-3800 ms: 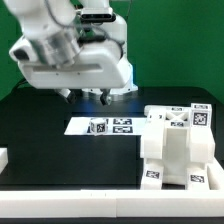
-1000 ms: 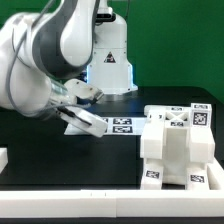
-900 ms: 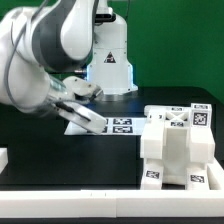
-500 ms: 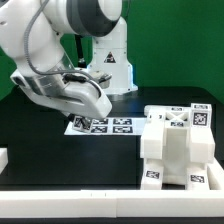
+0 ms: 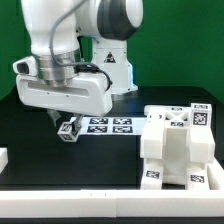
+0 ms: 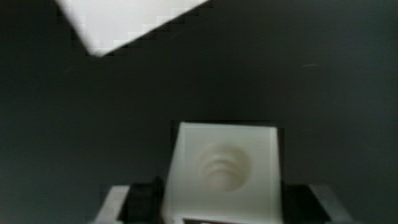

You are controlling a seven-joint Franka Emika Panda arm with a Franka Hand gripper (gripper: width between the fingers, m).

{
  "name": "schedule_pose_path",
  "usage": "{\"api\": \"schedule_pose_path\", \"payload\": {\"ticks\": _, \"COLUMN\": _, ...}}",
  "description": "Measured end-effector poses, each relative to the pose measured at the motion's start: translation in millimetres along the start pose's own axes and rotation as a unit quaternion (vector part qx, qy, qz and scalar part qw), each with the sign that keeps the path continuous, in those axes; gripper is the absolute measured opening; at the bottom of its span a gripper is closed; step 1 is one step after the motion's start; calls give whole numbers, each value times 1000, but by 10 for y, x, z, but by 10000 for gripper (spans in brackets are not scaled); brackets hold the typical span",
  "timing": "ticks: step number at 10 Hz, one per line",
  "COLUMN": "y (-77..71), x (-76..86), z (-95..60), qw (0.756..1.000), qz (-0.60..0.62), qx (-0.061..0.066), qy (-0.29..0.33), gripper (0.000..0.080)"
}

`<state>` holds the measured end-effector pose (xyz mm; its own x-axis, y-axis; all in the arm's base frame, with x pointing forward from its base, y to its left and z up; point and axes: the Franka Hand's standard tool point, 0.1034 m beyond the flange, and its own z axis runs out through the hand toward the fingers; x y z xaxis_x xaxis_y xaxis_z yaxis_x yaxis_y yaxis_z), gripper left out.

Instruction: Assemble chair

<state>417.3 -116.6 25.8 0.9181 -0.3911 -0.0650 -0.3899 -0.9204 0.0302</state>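
My arm shell (image 5: 60,60) looks like glossy white plastic. Chair parts (image 5: 175,145) look smooth, matt white, with printed black-white paper-like tags. Table (image 5: 90,160) is matt black. Marker board (image 5: 112,125) is flat matt white. The white piece (image 6: 224,172) by my wrist is smooth, faintly ridged.

Chair parts: a small white block with a marker tag (image 5: 68,130) hangs beneath the hand (image 5: 66,122), above the bench (image 5: 60,165); a cluster of white tagged pieces (image 5: 176,145) stands upright at the exterior view's right, well apart
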Motion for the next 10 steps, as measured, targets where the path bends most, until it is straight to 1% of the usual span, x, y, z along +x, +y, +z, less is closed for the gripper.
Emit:
{"api": "schedule_pose_path", "payload": {"ticks": 1, "y": 21, "x": 3, "z": 29, "qw": 998, "qz": -27, "qx": -23, "qy": 52, "gripper": 290}}
{"api": "schedule_pose_path", "payload": {"ticks": 2, "y": 7, "x": -45, "z": 61, "qw": 994, "qz": -44, "qx": -41, "qy": 94, "gripper": 290}}
{"api": "schedule_pose_path", "payload": {"ticks": 3, "y": -3, "x": -84, "z": 82, "qw": 990, "qz": -55, "qx": -54, "qy": 122, "gripper": 290}}
{"api": "schedule_pose_path", "payload": {"ticks": 4, "y": 74, "x": -69, "z": 58, "qw": 982, "qz": -59, "qx": -71, "qy": 167, "gripper": 290}}
{"api": "schedule_pose_path", "payload": {"ticks": 5, "y": 96, "x": -83, "z": 81, "qw": 981, "qz": -58, "qx": -73, "qy": 172, "gripper": 290}}
{"api": "schedule_pose_path", "payload": {"ticks": 6, "y": 79, "x": -82, "z": 90, "qw": 982, "qz": -58, "qx": -71, "qy": 167, "gripper": 293}}
{"api": "schedule_pose_path", "payload": {"ticks": 7, "y": 82, "x": -84, "z": 92, "qw": 982, "qz": -58, "qx": -71, "qy": 167, "gripper": 293}}
{"api": "schedule_pose_path", "payload": {"ticks": 8, "y": 80, "x": -85, "z": 94, "qw": 982, "qz": -58, "qx": -70, "qy": 165, "gripper": 519}}
{"api": "schedule_pose_path", "payload": {"ticks": 9, "y": 18, "x": -136, "z": 127, "qw": 990, "qz": -51, "qx": -51, "qy": 125, "gripper": 519}}
{"api": "schedule_pose_path", "payload": {"ticks": 10, "y": -69, "x": -137, "z": 78, "qw": 996, "qz": -40, "qx": -24, "qy": 80, "gripper": 622}}
